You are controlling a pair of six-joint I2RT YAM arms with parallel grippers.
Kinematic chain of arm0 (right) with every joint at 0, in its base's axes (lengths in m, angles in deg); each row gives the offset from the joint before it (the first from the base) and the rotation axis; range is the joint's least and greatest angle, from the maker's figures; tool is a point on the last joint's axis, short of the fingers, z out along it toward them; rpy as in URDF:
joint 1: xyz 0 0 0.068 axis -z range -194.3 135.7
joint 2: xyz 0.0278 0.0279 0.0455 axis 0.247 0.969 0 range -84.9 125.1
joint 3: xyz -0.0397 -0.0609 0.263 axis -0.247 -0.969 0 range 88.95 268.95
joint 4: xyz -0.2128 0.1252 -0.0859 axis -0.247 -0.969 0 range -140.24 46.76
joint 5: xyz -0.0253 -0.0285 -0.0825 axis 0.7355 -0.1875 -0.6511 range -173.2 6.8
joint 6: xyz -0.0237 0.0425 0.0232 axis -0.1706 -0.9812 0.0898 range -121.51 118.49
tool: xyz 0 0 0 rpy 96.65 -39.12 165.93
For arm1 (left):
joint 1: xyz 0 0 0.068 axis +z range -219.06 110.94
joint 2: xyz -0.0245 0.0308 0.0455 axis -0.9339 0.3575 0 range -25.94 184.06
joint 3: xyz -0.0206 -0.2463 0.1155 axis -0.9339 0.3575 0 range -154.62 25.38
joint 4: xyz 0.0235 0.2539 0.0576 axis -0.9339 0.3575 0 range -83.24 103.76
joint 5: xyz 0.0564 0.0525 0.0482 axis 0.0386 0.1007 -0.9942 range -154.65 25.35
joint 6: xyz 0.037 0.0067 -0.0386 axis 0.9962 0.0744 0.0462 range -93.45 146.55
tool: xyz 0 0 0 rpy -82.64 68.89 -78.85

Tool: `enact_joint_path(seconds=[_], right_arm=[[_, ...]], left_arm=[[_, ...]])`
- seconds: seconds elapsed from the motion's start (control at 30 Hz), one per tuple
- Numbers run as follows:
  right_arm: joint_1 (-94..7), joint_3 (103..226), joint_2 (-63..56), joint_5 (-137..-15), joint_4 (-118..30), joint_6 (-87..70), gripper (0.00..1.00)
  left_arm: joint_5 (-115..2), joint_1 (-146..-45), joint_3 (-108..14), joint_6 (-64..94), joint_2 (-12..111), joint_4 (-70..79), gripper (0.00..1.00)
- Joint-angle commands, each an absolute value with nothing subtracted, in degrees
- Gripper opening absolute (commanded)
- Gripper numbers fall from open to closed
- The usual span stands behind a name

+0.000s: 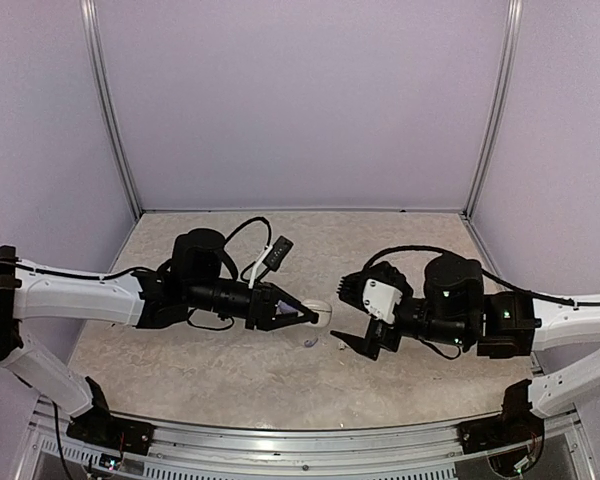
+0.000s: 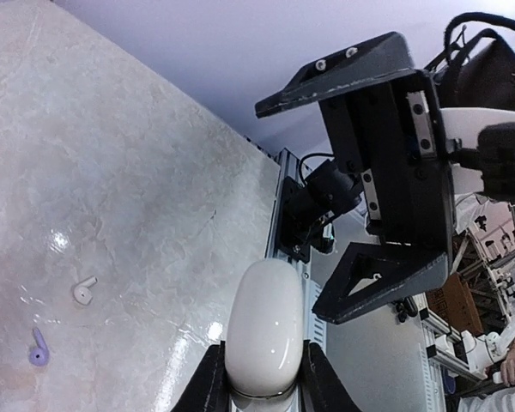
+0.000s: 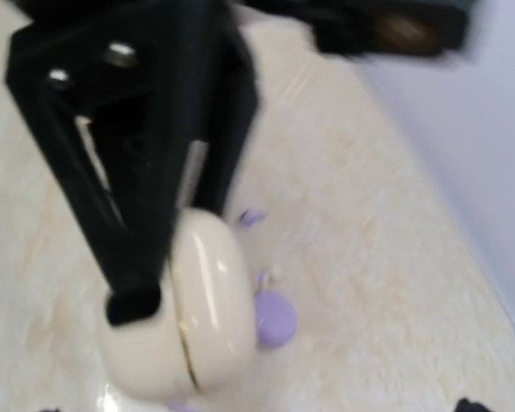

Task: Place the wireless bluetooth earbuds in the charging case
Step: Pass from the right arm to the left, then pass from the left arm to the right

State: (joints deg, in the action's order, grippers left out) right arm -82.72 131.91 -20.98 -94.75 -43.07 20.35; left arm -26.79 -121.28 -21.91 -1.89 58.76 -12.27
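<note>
My left gripper point(image 1: 315, 316) is shut on a closed white charging case point(image 2: 264, 330), holding it by its sides above the table; the same case point(image 3: 184, 318) shows blurred in the right wrist view. My right gripper point(image 1: 345, 315) hangs just to the right of it, jaws wide apart with nothing between them, and its black fingers point(image 2: 386, 279) face the case. On the table lie a white earbud point(image 2: 84, 292) and a lilac earbud point(image 2: 39, 348). Another lilac earbud point(image 3: 251, 218) lies beyond the case.
A round lilac object point(image 3: 275, 319), blurred, rests on the table behind the white case, and a small lilac patch point(image 1: 310, 342) lies below the grippers. The marbled tabletop point(image 1: 210, 360) ends at a metal rail point(image 1: 310, 435) in front. Lilac walls enclose three sides.
</note>
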Motion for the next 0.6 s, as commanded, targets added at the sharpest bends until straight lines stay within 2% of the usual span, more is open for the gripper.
enact_joint_path(seconds=[0.0,0.17,0.3,0.57], right_arm=[[-78.6,127.1,-26.8,-89.6,-30.8,13.3,0.99],[-71.6,125.4,-29.5,-77.6,-29.5,4.3,1.00],[-65.3,128.3,-27.5,-59.7,-32.0,-0.2,0.99],[-64.5,129.3,-21.8,-44.7,-24.8,-7.5,0.78]], left_arm=[[-29.5,-121.6,-20.4,4.3,53.4,-19.7,0.06],[-34.1,-121.6,-17.0,9.9,48.7,-26.7,0.06],[-35.0,-121.6,-16.1,12.7,48.0,-31.1,0.07],[-34.7,-123.1,-16.7,14.0,51.1,-36.6,0.06]])
